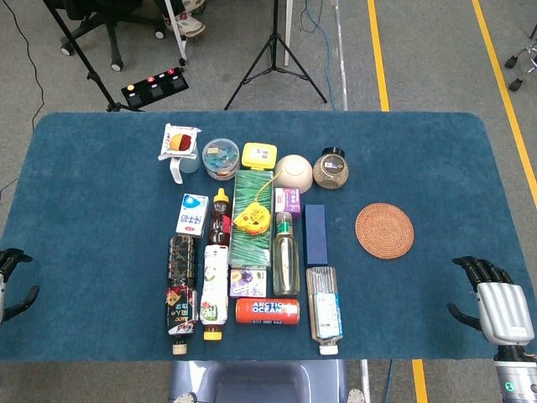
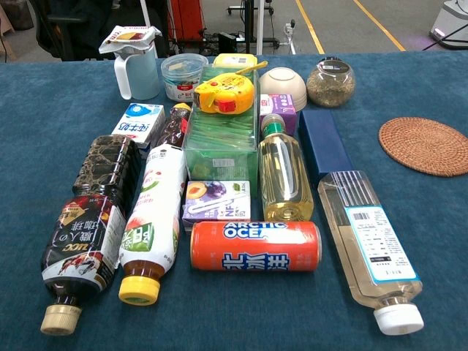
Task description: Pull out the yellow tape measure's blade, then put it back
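1. Step in hand: nothing started, by the look of it. The tape measure (image 1: 252, 220) sits untouched on top of the green box (image 1: 252, 225), mid-table, with its yellow strap trailing toward the back.
2. Right hand (image 1: 495, 304) is at the near right corner of the table (image 1: 436, 151), fingers spread, holding nothing, well apart from the tape measure.
3. Left hand (image 1: 12, 281) barely shows at the near left edge; fingers seem apart and empty, but most of it is cut off. Neither hand appears in the chest view.
4. Next move, as a judgement: one hand reaches in over the clutter to grip the tape measure body, and the other pinches the blade tip and draws it out. The blade tip is too small to see here.
5. Crowding: dark sauce bottle (image 2: 172, 126) just left of the green box, oil bottle (image 2: 281, 175) and purple carton (image 2: 278, 111) just right, orange can (image 2: 256, 246) and small juice box (image 2: 216, 200) in front.
6. Behind: plastic tub (image 2: 183, 75), yellow box (image 2: 235, 61), bowl (image 2: 283, 85), glass jar (image 2: 330, 82), mug (image 2: 136, 66).
7. Risk: a low reach may knock the lying bottles (image 2: 157, 223); coming from above looks safer.
8. Woven coaster (image 1: 384, 230) lies right, clear of the path.
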